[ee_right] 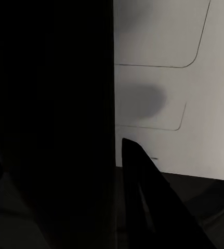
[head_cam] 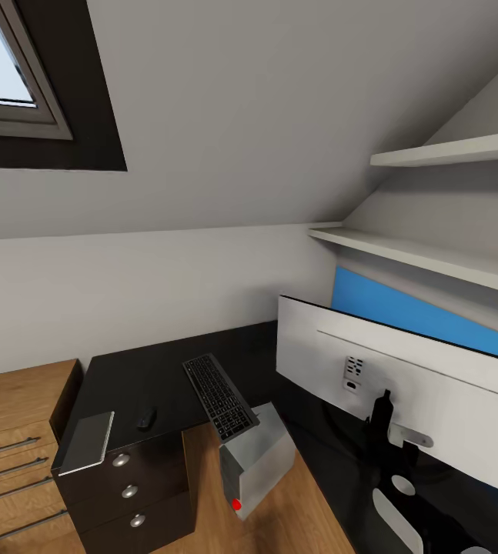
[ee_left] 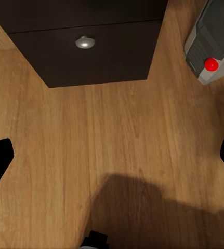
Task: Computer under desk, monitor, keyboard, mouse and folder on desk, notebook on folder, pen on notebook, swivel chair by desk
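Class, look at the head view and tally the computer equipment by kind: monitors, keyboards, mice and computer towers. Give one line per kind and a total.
Monitors: 1, monitor
Keyboards: 1, keyboard
Mice: 1, mouse
Computer towers: 1, computer
Total: 4

no readable text anywhere. keyboard (head_cam: 220, 396) keys too small to read, monitor (head_cam: 402, 392) back is plain white, computer (head_cam: 258, 460) has just a red button, no label.
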